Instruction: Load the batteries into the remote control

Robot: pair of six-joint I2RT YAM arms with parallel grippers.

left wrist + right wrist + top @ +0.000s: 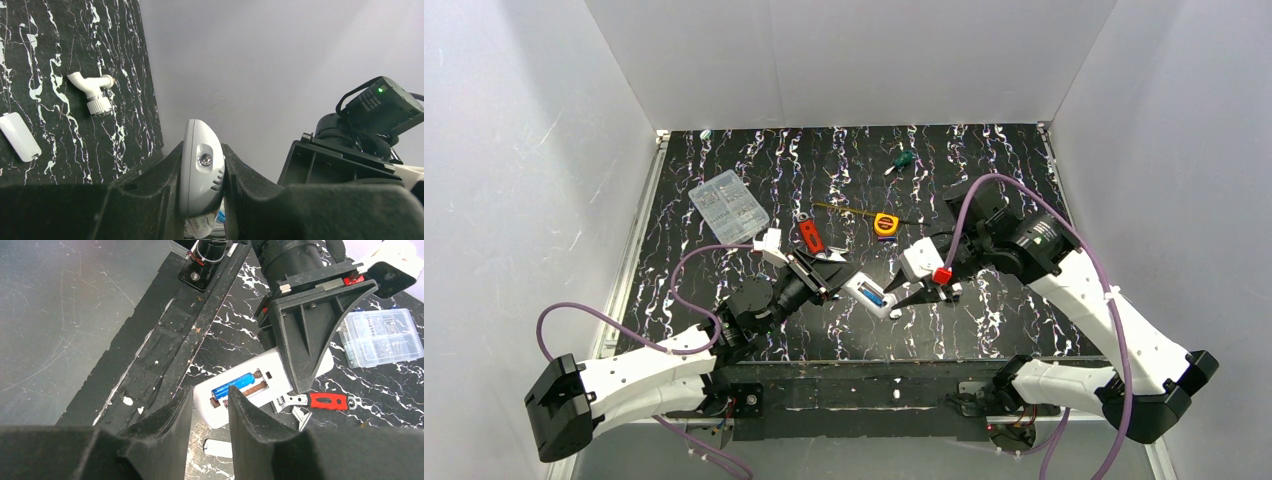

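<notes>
One blue battery (pixel 232 385) already lies in the near slot of the remote control (pixel 197 185), one end against the coil spring. The far slot (pixel 246 391) beside it looks unfilled, though shadow makes that uncertain. The handset is held above the near middle of the table with its bay upward. The left gripper (pixel 201 155) clamps its left end, fingers closed tight on the shell and clear of the bay. The right gripper (pixel 210 396) hovers just right of the bay, fingers parted a little and nothing between them. The table and the loose white battery cover (pixel 217 447) show through the gap. I can find no second battery in any view.

The handset looks light, stiff and smooth, so a push could twist it in the clamp; an end grip suits it. A battery is hard, slick and round, apt to roll or squirt from the pads. Take it across mid-barrel, seat one end on the spring, then press the other down. A red-handled wrench (pixel 325 401) and a clear parts box (pixel 382 337) lie farther off to the left.
</notes>
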